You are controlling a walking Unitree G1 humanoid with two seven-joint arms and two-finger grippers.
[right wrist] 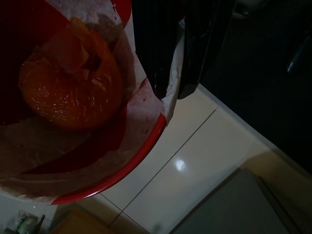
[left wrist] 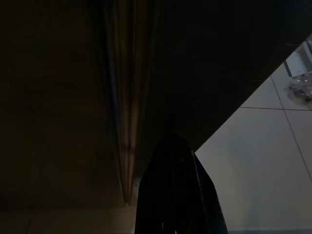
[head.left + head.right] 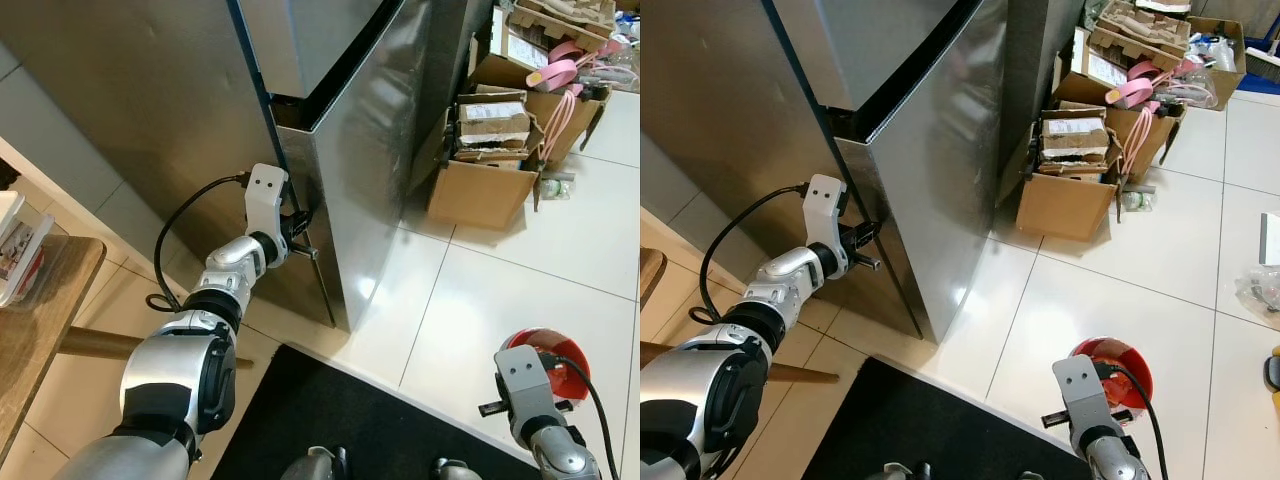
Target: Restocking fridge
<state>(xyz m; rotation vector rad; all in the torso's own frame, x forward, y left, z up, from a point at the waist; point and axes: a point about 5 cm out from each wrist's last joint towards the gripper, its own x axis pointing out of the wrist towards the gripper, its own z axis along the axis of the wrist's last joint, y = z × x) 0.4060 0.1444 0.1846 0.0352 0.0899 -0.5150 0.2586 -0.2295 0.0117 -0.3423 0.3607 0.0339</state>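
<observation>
Nearest to us is the dark mat (image 3: 330,420) on the floor, just before our feet. Our right gripper (image 1: 176,73) hangs low at our right side, fingers clenched on the rim of a red bowl (image 3: 548,362); in the right wrist view the bowl has a white paper lining w/ an orange fruit (image 1: 68,92) inside, above pale floor tiles (image 3: 520,300). Our left arm reaches forward to the fridge (image 3: 350,150), and the left gripper (image 3: 298,232) is at the front corner of the lower door, at the seam just below the upper door. Its fingers sit against the door edge, but we cannot tell if they are released or clenched; the left wrist view is very dark and gives only a black finger (image 2: 178,195) near the steel edge. Both fridge doors look closed. A wooden table (image 3: 40,310) edge is at our left. Beyond the fridge, approx. at its far side, stand cardboard boxes (image 3: 485,150) w/ pink items on top
</observation>
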